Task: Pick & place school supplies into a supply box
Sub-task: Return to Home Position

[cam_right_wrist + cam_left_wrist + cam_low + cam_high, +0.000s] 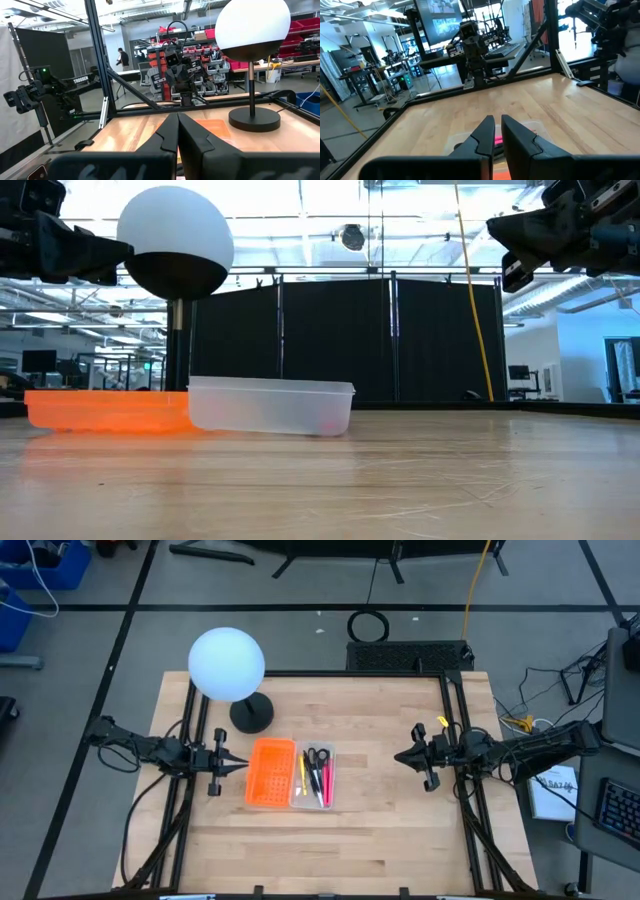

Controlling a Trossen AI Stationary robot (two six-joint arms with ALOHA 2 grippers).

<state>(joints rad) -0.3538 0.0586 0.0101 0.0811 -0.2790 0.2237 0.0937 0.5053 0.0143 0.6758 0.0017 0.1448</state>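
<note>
While between end effectors (241, 766) (399, 757), supply box (297, 798)

Our left arm (150, 748) lies stretched level at the counter's left side, its left gripper (238, 766) pointing inward, fingers (484, 136) only a thin slit apart. Our right arm (530, 747) mirrors it from the right side, the right gripper (399, 757) facing the other, fingers (169, 134) pressed together. Both grippers hang raised above the counter.

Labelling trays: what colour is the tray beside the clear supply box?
The tray is orange, clearest in the high view.
</note>
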